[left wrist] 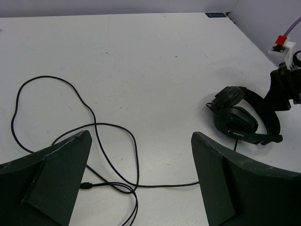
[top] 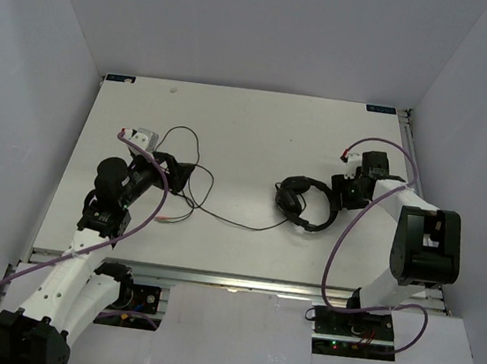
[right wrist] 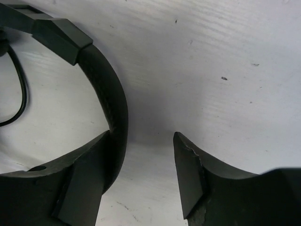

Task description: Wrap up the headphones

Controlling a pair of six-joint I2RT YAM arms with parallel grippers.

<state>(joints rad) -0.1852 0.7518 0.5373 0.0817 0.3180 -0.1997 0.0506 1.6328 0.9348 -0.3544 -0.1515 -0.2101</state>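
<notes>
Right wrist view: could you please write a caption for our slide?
Open right hand over the table, the headband just inside one finger, not yet gripped.

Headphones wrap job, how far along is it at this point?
Nothing looks wrapped yet: the thin black cable lies in loose loops on the white table, trailing from the black over-ear headphones. In hand: the open right gripper sits at the curved headband, unclamped; the open left gripper hovers over the loops. Left: gather the cable and wind it round the headphones.
</notes>
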